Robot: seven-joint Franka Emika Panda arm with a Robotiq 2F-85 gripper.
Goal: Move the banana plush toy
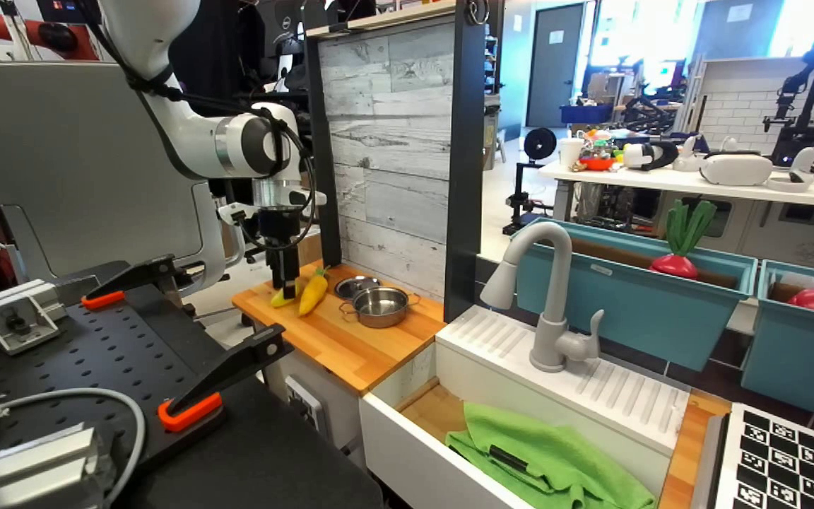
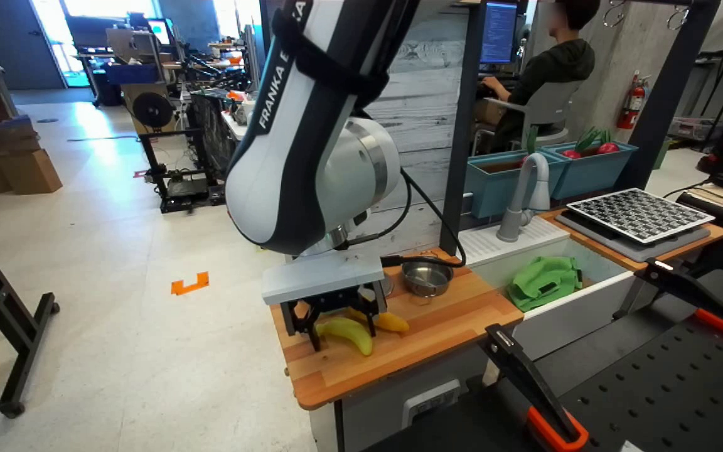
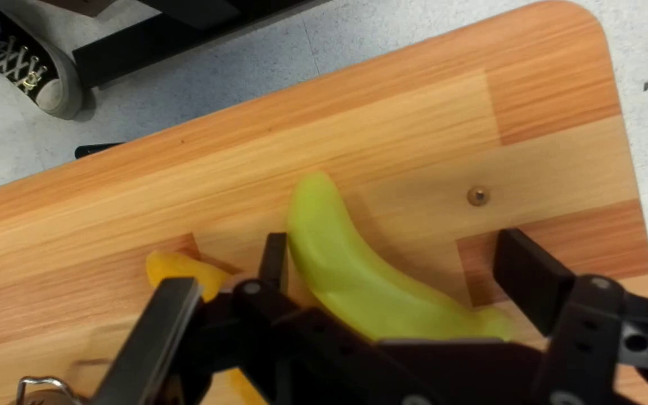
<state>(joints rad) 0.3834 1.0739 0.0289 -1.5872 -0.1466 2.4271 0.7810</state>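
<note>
Claw spread wide. Banana lies on the counter between your claw's fingers; you have one finger right beside its blunt end, its thin end pointing toward the other. Touching or not, hard to tell. Carrot near the claw, just outside that first finger. Metal pot farther from your claw, past the carrot.

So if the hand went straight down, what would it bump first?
Probably the counter: the open hand has the banana between its fingers. One sits so close it might brush the banana first.
</note>
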